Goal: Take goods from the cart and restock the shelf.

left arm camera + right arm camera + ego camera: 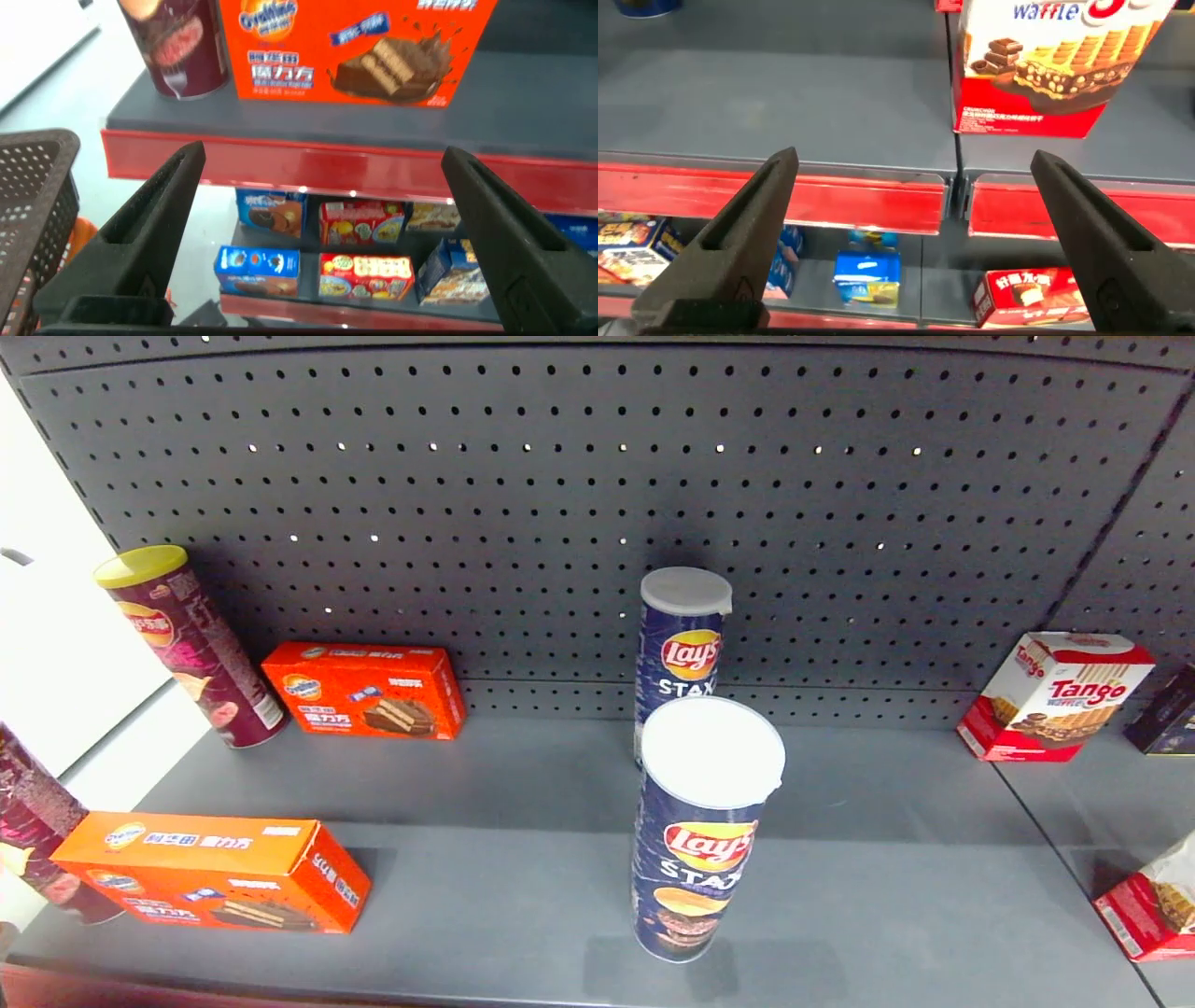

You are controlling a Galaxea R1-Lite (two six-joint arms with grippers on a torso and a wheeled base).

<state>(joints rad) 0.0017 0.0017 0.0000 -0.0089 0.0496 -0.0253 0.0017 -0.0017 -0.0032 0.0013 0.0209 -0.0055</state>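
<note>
Head view: shelf [523,896]; front blue can [705,831] upright, directly before rear blue can [681,644]. Nudge could topple both.
Left wrist view: left gripper [322,159] wide open, empty; cart basket [37,187] beside; orange box [355,47] at shelf lip, knock-off risk.
Right wrist view: right gripper [913,161] wide open, empty; wafer box [1046,65] near edge, same hazard.

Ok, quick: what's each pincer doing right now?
Left pincer: open, holding nothing.
Right pincer: open, holding nothing.
</note>
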